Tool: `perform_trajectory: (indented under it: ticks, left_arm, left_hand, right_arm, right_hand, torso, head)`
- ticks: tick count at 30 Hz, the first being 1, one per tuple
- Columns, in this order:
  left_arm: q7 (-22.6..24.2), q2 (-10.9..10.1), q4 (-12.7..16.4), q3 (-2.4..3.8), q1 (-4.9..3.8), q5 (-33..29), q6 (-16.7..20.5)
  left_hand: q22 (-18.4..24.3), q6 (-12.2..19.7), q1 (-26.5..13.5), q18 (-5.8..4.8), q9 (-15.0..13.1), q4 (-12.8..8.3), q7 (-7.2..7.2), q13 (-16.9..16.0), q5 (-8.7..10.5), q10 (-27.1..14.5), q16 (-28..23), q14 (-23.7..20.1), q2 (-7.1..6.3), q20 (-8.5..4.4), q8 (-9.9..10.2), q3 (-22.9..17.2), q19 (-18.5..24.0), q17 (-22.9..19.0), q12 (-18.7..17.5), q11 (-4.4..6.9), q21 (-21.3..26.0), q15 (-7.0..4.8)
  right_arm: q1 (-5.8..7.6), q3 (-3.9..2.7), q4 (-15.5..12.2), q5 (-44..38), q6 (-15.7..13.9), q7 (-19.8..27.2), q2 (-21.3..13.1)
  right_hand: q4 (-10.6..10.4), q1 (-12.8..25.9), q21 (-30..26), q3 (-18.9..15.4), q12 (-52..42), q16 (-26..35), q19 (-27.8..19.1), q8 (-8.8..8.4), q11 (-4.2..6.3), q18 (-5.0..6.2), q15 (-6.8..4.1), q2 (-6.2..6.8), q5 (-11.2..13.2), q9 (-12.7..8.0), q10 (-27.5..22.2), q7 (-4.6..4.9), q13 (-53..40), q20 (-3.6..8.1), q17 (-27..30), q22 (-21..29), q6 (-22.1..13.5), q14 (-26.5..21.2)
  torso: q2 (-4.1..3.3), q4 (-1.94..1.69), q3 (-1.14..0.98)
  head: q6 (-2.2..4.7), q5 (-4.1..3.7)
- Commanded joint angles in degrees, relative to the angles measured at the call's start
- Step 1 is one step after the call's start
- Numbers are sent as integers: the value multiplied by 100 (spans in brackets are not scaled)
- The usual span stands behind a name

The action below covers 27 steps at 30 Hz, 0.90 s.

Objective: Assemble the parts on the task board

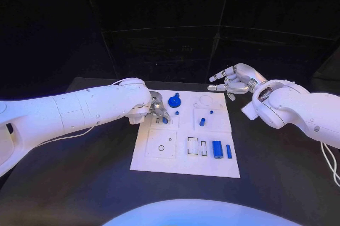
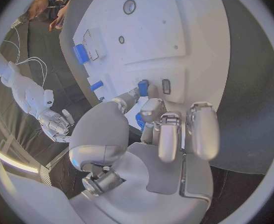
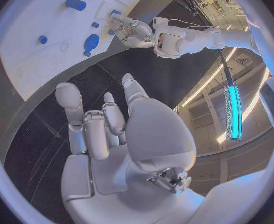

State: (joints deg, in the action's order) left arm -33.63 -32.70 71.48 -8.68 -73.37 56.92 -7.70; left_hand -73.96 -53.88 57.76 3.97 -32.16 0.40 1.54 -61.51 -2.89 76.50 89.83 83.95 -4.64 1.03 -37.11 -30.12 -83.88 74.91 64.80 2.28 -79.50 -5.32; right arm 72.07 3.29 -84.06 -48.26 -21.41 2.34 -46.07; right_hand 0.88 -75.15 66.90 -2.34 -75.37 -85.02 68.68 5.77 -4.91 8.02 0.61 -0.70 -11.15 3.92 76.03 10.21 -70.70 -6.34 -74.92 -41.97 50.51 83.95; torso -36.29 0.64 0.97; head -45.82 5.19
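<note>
1. The left hand (image 1: 154, 111) is over the far left part of the white board (image 1: 159, 163). Its fingers (image 2: 169, 134) are curled down toward the surface.
2. A small blue piece (image 2: 140, 120) sits right at those fingertips. From the left wrist view the thumb and a finger seem to close around it, but whether it is truly pinched or merely touched, I cannot tell for sure.
3. Just beyond the left hand stands a round blue knob (image 1: 174, 101), already on the board. A small blue peg (image 1: 202, 121) stands a little further off, toward the right hand's side.
4. The right hand (image 1: 234, 80) hovers off the board's far right corner, above the black table (image 1: 70, 186). Its fingers are loosely spread and hold nothing.
5. On the near side of the board, well away from both hands, a thick blue cylinder (image 1: 216, 148) and a thin blue rod (image 1: 229, 151) lie side by side next to a rectangular slot (image 1: 192, 144).
6. Judging by this, the step in hand is seating the small piece at the left fingertips.
7. The next move likely calls for pressing it straight down, keeping it upright, without bumping the knob close by. The loose cylinder and rod remain to be fitted.
</note>
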Motion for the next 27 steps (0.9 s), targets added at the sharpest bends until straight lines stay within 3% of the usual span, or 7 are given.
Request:
perform_trajectory:
  ticks: [1, 19, 27]
  left_arm:
    - [-50, 21, -17, -3, 1, -11, -112]
    - [-52, 125, -142, -1, -8, -28, -155]
    - [-53, 145, -198, -1, -12, -28, -167]
  left_hand:
    - [-14, -51, -87, -61, -1, 46, 2, -15, 0, 40, 17, 605, 13, -27, -37, 14, -38, 1509, 42, 8, -24, -30]
    - [-126, -117, -299, -83, -17, 185, -28, -96, 1, 106, 17, 605, 11, -51, -103, 110, -80, 1509, 133, 34, -91, -54]
    - [-184, -169, -574, -94, -18, 388, -28, -111, 2, 136, 17, 605, -25, -55, -148, 385, -100, 1509, 157, 33, -124, -54]
  right_arm:
    - [13, -4, -2, -6, 37, 24, 8]
    - [13, -4, 1, -6, 46, 28, 19]
    - [13, -4, -4, -6, 36, 27, 15]
  right_hand:
    - [-5, 2, -33, -50, 29, 25, -45, 39, 4, 49, -30, -45, -18, 5, -33, -27, 9, 1, -306, 18, -9, 339]
    - [-19, 20, -51, -80, 38, 32, -55, 43, 3, 52, -30, -46, -19, 4, -44, -27, 22, 1, -297, 42, -12, 336]
    - [-31, 34, -60, -105, 41, 41, -57, 47, 3, 53, -30, -46, -21, 4, -49, -27, 27, 1, -282, 51, -14, 333]
  torso:
    - [-1, -1, 1]
    - [1, 0, -1]
    - [3, -3, -1]
  head:
    - [-2, -8]
    - [-28, -28]
    - [-26, -39]
